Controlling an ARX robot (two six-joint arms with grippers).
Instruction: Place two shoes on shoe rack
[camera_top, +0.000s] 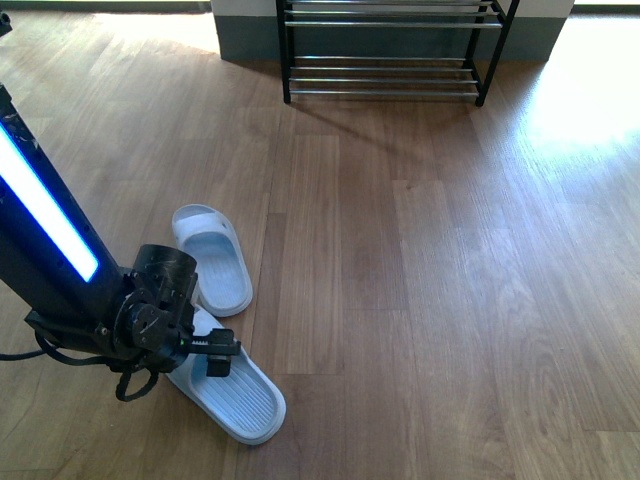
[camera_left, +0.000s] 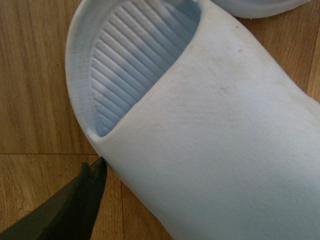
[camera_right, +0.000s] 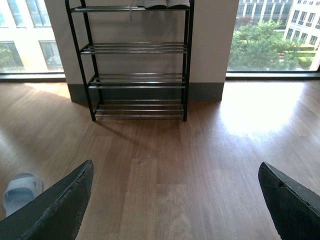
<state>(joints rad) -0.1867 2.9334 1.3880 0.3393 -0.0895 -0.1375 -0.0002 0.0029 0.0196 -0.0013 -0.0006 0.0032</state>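
A honey-brown wood-plank floor (camera_top: 450, 300) fills the room. At its far wall stands the black metal-framed shoe rack (camera_top: 385, 90) with tiers of thin silver bars, well apart from both grippers. The right wrist view takes in more of the rack but cuts off its top, with white-soled footwear (camera_right: 156, 4) on the highest tier in view and bright windows (camera_right: 270, 35) to either side. The front view cuts the rack off at its lower tiers.

The black left arm (camera_top: 50, 240), with a glowing blue-white strip (camera_top: 45, 205) along it, slants down to the floor. The left gripper (camera_top: 218, 355) hangs directly above the nearer pale blue-white foam slide sandal (camera_top: 240, 400). Its twin, the farther slide (camera_top: 215, 265), lies just past the fingers, toward the rack.

The left wrist view alone shows the contact. One dark finger (camera_left: 75, 205) touches its tip to the outer edge of the nearer slide's broad strap, where strap meets ribbed footbed. The second finger is out of that frame, but the left gripper is spread.

The right gripper (camera_right: 175, 200), unseen from the front, has its two dark fingers (camera_right: 55, 210) spread wide with only floor between them, grasping nothing. A pale slide (camera_right: 20, 190) lies just outside one finger; which of the two it is cannot be told.
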